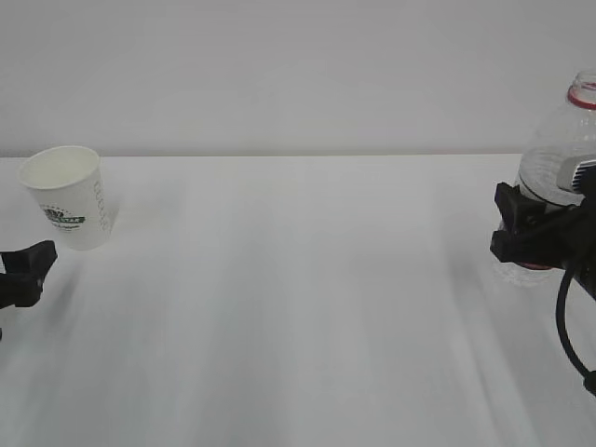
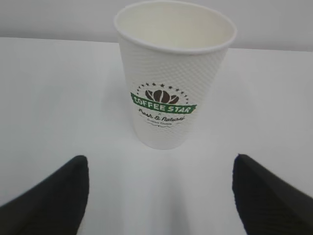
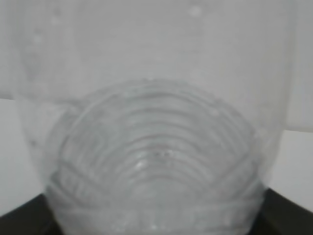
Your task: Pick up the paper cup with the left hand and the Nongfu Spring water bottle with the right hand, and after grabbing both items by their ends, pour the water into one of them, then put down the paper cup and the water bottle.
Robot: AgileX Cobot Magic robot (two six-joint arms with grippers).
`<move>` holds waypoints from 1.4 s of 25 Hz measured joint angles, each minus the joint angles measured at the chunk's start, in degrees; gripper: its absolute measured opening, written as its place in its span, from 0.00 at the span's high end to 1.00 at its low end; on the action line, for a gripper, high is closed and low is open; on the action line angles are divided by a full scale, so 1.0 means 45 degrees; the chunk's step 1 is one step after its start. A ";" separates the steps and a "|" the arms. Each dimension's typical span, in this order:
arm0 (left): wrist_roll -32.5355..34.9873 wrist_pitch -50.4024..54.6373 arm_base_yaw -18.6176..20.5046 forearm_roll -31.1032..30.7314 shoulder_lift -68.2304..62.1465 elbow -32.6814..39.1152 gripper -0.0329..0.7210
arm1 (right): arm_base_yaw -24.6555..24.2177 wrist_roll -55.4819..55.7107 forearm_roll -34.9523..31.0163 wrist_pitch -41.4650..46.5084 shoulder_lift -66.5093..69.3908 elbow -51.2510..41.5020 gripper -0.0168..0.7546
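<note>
At the left edge of the frame the left hand (image 1: 23, 270) shows as matte black, blunt wedge-shaped fingers (image 2: 49, 200) with a finely textured surface, while at the right edge the right hand (image 1: 540, 233) is blocky black with a grey plate and a looping black cable (image 1: 566, 326).

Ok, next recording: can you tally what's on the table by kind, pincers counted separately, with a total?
Paper cups: 1, the paper cup, standing upright on the table, clear of the left pincer.
Bottles: 1, the Nongfu Spring water bottle, uncapped, inside the right pincer.
Pincers: 2.
Total: 4.
</note>
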State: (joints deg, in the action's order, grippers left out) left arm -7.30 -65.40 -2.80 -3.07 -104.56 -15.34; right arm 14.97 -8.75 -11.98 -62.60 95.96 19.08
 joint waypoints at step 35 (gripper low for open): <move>-0.0491 -0.0119 -0.0657 -0.0329 -0.3220 -0.3291 0.04 | 0.0000 0.0000 0.0202 0.0000 0.0000 0.0000 0.34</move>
State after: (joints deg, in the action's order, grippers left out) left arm -9.51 -65.94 -5.76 -4.55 -119.05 -30.14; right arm 14.97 -8.75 -11.08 -62.60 95.96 19.08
